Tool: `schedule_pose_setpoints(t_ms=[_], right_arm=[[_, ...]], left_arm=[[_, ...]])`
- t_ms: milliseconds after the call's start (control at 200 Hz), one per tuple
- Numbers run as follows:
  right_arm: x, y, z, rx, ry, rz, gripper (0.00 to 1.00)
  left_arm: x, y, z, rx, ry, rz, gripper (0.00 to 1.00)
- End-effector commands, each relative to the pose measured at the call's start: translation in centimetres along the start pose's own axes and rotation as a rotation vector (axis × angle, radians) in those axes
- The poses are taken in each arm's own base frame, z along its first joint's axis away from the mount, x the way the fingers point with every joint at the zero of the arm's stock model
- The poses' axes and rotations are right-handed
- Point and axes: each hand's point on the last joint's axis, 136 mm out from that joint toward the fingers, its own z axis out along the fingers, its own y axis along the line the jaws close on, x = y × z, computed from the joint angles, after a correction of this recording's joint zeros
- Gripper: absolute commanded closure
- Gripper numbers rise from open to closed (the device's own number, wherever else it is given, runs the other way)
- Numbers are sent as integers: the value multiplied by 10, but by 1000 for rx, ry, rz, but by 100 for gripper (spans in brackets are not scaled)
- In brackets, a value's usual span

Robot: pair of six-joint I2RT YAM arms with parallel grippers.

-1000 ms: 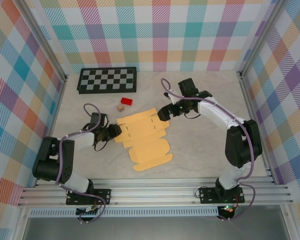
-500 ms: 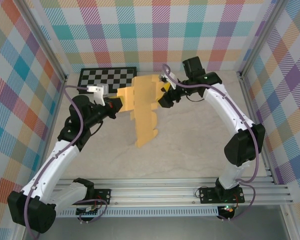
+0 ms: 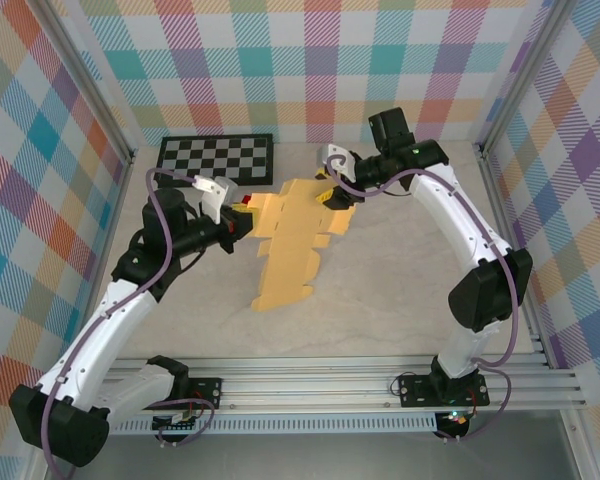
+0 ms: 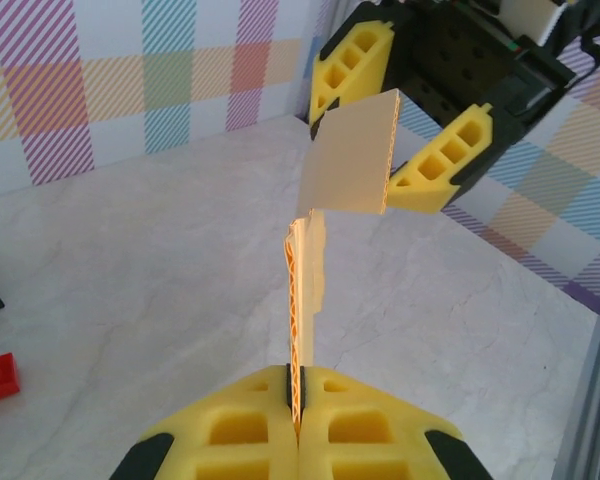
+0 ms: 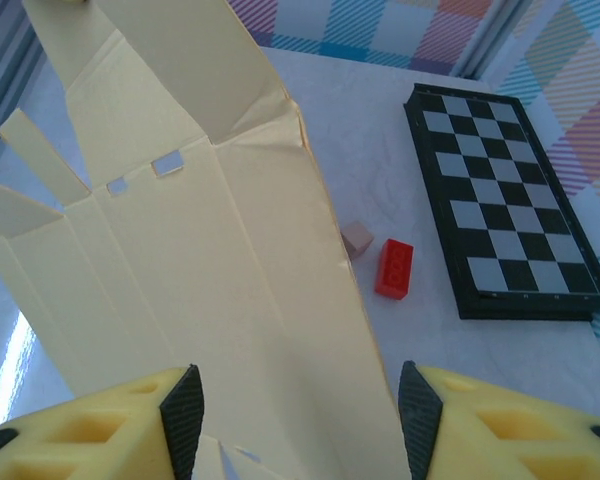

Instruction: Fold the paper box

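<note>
The paper box is a flat yellow-orange die-cut sheet, held up off the table and hanging down slantwise between the two arms. My left gripper is shut on the sheet's left edge. In the left wrist view that edge stands thin and upright, pinched between the pads of the left gripper. My right gripper is at the sheet's upper right end. In the right wrist view the right gripper has its jaws apart, and the sheet's face spans the gap without being pinched.
A black-and-white checkerboard lies at the back left. A small red block and a tiny tan cube sit on the table in front of it, below the raised sheet. Aluminium frame posts and checked walls enclose the table.
The sheet lay flat on the table a second ago and now hangs in the air. My left gripper closed on its edge and lifted it. The right jaws have narrowed around the far end.
</note>
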Motion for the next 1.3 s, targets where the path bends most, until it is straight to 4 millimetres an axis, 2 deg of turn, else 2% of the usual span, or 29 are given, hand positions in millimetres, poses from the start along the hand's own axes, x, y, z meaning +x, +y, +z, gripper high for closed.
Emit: schedule_pose_setpoints(t_ms=[0,220,490,640,805,1050,1295], right_arm=[[-6,12,-1,-69,-52,-83,47],[-7,21,-3,-125,-46,-58,60],[1,33,-4,-187,-6,-13,61],[8,36,-3,-193,21,-3,62],[12,34,-6,-192,24,16,68],[25,37,-11,-192,43,55,68],[22,38,-15,-180,41,43,72]], left_arm=[[-7,-22,-9,81,1,95,100],[-8,-23,-14,65,-9,129,100],[-10,-22,-17,45,-32,137,100],[-11,-22,-20,41,-38,145,100],[-12,-22,-22,29,-43,149,100],[-12,-20,-23,11,-47,151,100],[-11,-17,-21,3,-42,145,100]])
